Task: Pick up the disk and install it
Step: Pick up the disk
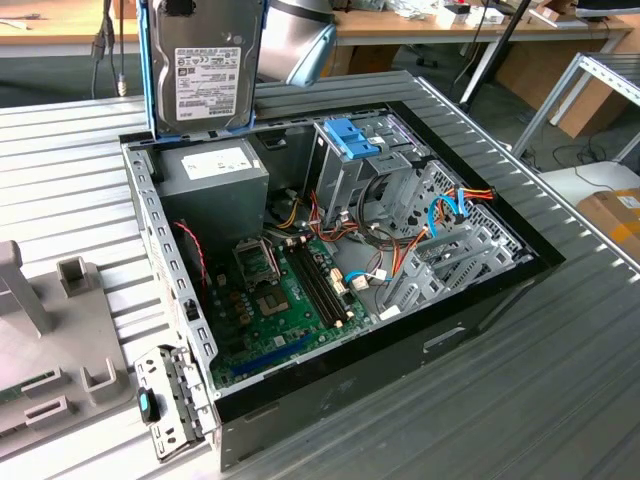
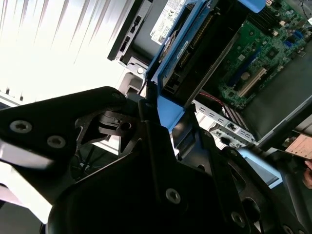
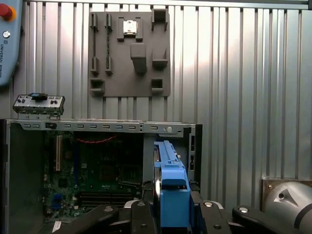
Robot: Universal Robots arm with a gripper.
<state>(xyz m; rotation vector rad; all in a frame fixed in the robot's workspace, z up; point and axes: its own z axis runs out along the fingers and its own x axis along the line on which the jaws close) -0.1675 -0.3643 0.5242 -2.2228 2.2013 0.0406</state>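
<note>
I see a ribbed metal table (image 1: pixel 560 330) across the whole work area, and wooden desks (image 1: pixel 60 30) line the room beyond the far side of the computer case (image 1: pixel 400 370). The case lies open on that table with its motherboard (image 1: pixel 290 300) facing up. A grey fixture tray (image 1: pixel 50 340) sits on the table near the case, off its end at the exterior view's left. Inside the case, the grey power-supply box (image 1: pixel 215 170) fills the far corner, and the silver cage with its blue latch (image 1: pixel 350 140) stands beside that box.

The arm (image 1: pixel 295 40) reaches in from behind the case, its silver-grey link above the case's far wall. In the first wrist view the gripper (image 3: pixel 173 207) has its black fingers (image 3: pixel 146 212) pressed against both sides of the blue carrier, so it is clamped on the disk (image 1: pixel 208 75). The disk hangs upright over the case's far edge, directly above the power-supply box, with its label towards the exterior camera.
</note>
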